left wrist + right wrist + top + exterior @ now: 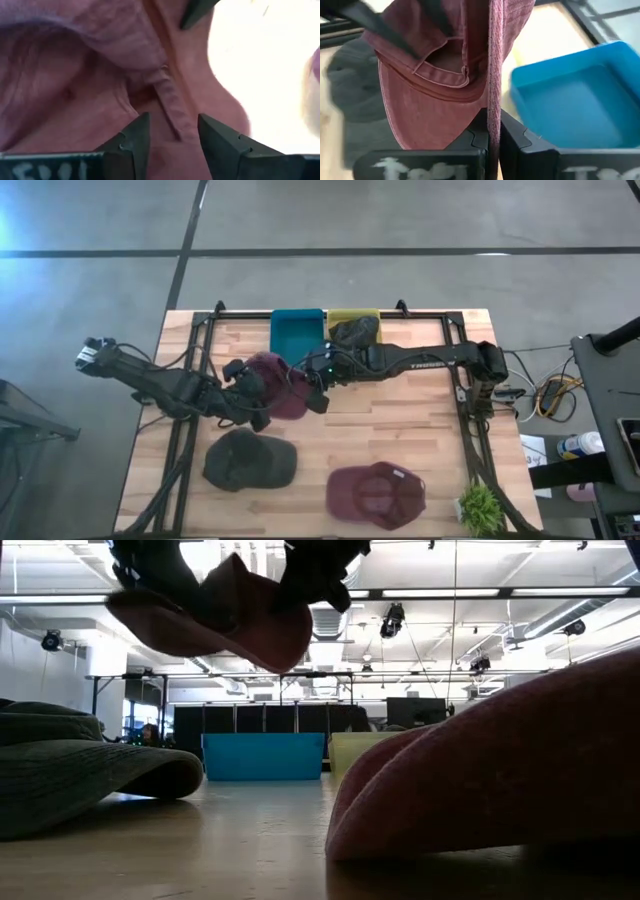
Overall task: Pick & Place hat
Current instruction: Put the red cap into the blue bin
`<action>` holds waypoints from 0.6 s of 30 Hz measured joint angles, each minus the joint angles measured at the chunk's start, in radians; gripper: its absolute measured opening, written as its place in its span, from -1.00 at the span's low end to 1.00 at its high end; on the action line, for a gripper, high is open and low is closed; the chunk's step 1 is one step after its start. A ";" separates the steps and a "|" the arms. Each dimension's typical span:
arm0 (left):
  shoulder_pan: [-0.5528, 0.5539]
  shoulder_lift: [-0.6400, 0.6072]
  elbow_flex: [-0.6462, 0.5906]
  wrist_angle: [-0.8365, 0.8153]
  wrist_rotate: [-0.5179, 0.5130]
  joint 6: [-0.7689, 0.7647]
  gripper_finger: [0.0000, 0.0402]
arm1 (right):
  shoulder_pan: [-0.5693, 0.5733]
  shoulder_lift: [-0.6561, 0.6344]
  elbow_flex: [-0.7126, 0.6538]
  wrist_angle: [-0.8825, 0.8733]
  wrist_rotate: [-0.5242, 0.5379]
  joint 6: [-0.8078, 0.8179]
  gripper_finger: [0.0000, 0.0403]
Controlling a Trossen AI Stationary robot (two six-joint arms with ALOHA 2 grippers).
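Observation:
A maroon cap [283,385] hangs in the air above the table's middle, held by my right gripper alone; in the low view this maroon cap [225,620] is well clear of the tabletop. My left gripper [247,387] comes from the table's left and is part open at the cap's left side. My right gripper [318,376] reaches in from the right and is shut on the cap's right edge. Its inside with the sweatband [440,75] faces the right wrist camera. My left gripper has cap cloth between its two fingers [136,137], at a stitched seam [167,102] on the crown; several layers bunch there. The fingers come slanting down from the table's left. The cap is lifted clear of the table. My right gripper pinches the cap's rim edge [493,100], seen edge-on as a thin stitched band, between its two fingers [477,132]. The fingers come slanting down from the table's right. The cap hangs beyond them, clear of the table.
A dark grey cap [250,460] and a second maroon cap [378,493] lie near the near edge. At the far edge stand a blue bin [297,332] and a yellow bin [355,317] with a dark hat [353,332] in it. A small plant [480,508] sits in the near right corner.

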 joint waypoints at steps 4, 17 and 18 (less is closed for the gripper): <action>0.000 -0.010 0.058 -0.035 0.000 0.058 -0.21 | -0.013 0.000 -0.002 -0.039 0.074 -0.019 -0.94; -0.032 -0.014 0.136 -0.566 -0.009 -0.186 -0.21 | -0.077 -0.013 -0.043 -0.108 -0.189 0.176 -0.94; -0.044 -0.016 0.127 -0.597 -0.009 -0.223 -0.21 | -0.080 -0.018 -0.057 -0.108 -0.247 0.199 -0.94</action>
